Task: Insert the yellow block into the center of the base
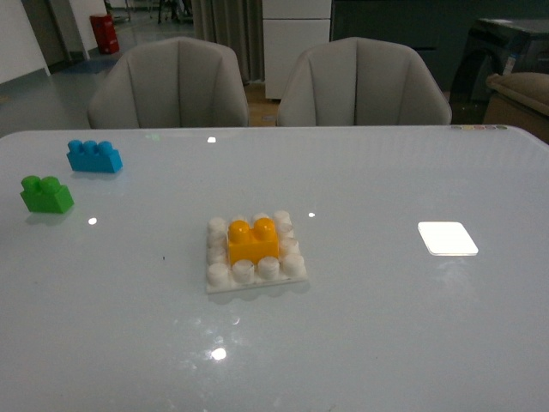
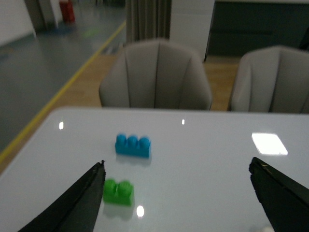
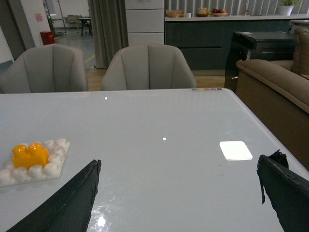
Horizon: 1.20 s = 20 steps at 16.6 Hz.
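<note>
The yellow block (image 1: 253, 241) sits on the middle studs of the white studded base (image 1: 256, 273) near the table's centre. Both also show in the right wrist view, the block (image 3: 30, 154) on the base (image 3: 50, 166). Neither arm shows in the front view. My left gripper (image 2: 176, 174) is open and empty above the table, near the green and blue bricks. My right gripper (image 3: 178, 171) is open and empty above the table, right of the base.
A green two-stud brick (image 1: 46, 194) (image 2: 118, 192) and a blue three-stud brick (image 1: 94, 156) (image 2: 133, 145) lie at the table's left. A smooth white square patch (image 1: 447, 238) (image 3: 235, 150) lies at the right. Two grey chairs (image 1: 171, 86) stand behind the table.
</note>
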Tool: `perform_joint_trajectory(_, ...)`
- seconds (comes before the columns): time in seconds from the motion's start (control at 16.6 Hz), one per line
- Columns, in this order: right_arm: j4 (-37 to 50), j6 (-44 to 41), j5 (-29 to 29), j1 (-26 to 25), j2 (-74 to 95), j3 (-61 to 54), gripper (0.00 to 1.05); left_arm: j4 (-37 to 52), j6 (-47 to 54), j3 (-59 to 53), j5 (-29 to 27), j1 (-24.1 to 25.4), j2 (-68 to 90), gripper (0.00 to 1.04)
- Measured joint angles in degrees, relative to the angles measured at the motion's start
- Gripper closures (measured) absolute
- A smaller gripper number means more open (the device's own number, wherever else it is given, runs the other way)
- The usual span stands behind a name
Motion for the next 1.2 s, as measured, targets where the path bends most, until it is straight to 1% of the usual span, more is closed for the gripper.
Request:
perform_joint_trajectory(0.06,0.1,0.0,0.0,0.0,0.0,0.0,0.06,6.9,0.6,-6.2,0.0,-1.6,-6.3,0.22)
perform_joint_trajectory(0.12,0.0,0.0,0.0,0.0,0.0,0.0,0.06,7.0,0.9,-13.9,-0.9,-4.1,-14.7,0.35)
perform_joint_trajectory(0.18,0.0,0.0,0.0,0.0,0.0,0.0,0.06,3.1,0.9,-20.9,-2.6,-6.2,-22.8,0.48)
perform_joint_trajectory(0.24,0.0,0.0,0.0,0.0,0.0,0.0,0.06,3.8,0.9,-25.9,-3.6,-6.6,-28.4,0.60)
perform_joint_trajectory(0.3,0.0,0.0,0.0,0.0,0.0,0.0,0.06,5.3,0.9,-28.2,-4.5,-6.9,-31.6,0.71)
perform_joint_trajectory(0.36,0.0,0.0,0.0,0.0,0.0,0.0,0.06,6.1,0.9,-30.4,-7.5,-8.5,-34.0,0.84)
perform_joint_trajectory(0.42,0.0,0.0,0.0,0.0,0.0,0.0,0.06,6.2,0.9,-33.4,-8.3,-10.9,-35.8,0.97)
perform_joint_trajectory(0.48,0.0,0.0,0.0,0.0,0.0,0.0,0.06,6.1,0.9,-35.6,-7.8,-11.5,-36.9,1.03)
perform_joint_trajectory(0.78,0.0,0.0,0.0,0.0,0.0,0.0,0.06,4.3,1.1,-42.5,-8.6,-10.9,-46.0,1.03)
perform_joint_trajectory(1.2,0.0,0.0,0.0,0.0,0.0,0.0,0.06,-3.5,1.1,-47.2,-8.6,-10.9,-58.8,1.03)
